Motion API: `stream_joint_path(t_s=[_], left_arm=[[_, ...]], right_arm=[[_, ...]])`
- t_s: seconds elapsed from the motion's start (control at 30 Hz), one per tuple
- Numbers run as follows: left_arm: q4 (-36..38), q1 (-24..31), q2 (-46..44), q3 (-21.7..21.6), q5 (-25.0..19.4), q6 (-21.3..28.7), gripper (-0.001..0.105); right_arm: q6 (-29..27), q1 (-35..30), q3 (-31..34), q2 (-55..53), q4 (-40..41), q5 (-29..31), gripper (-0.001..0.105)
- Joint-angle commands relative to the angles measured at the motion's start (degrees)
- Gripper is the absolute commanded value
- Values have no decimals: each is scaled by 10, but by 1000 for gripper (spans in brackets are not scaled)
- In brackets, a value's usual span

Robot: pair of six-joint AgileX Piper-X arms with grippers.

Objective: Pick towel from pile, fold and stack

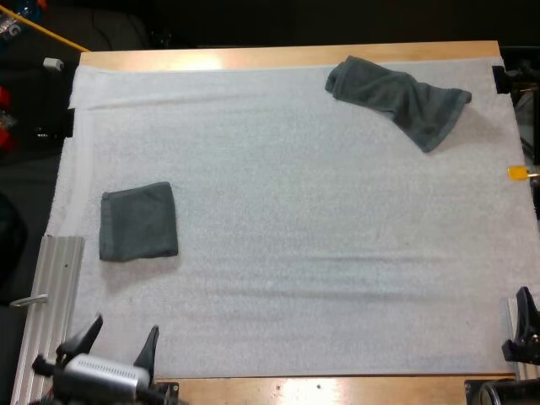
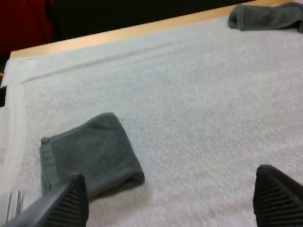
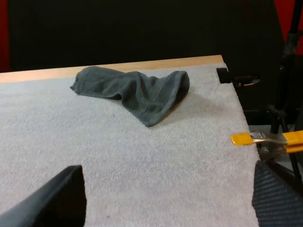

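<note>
High overhead; wrists low, forward; sharing crumpled towel (image 1: 396, 97).

Things cut off or covered at the edges of the views

In the high view the right jaws are cut by the right edge, so just one dark tip is seen, and the base of the left jaws is cut by the bottom edge. In the left wrist view the crumpled towel (image 2: 267, 16) runs out of the picture near the far side of the counter (image 2: 118, 33). A near corner of the folded towel (image 2: 90, 156) is covered by one of the left jaws. How many layers it has cannot be told.
</note>
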Motion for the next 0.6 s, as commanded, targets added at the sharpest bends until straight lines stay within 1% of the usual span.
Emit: stream_joint_path(t_s=[0.0,0.13,0.33,0.47,0.57], left_arm=[[-34,0,-80,14,-5,0,69],[-85,0,-79,64,-5,0,69],[-124,0,-79,121,-5,0,69],[-125,0,-78,142,-5,0,69],[-128,0,-78,144,-5,0,69]], right_arm=[[-1,-3,7,-22,-15,-5,71],[-1,-3,35,-22,-18,-5,71],[-1,-3,78,-22,-18,-5,71],[-1,-3,101,-22,-24,-5,71],[-1,-3,105,-22,-31,-5,71]])
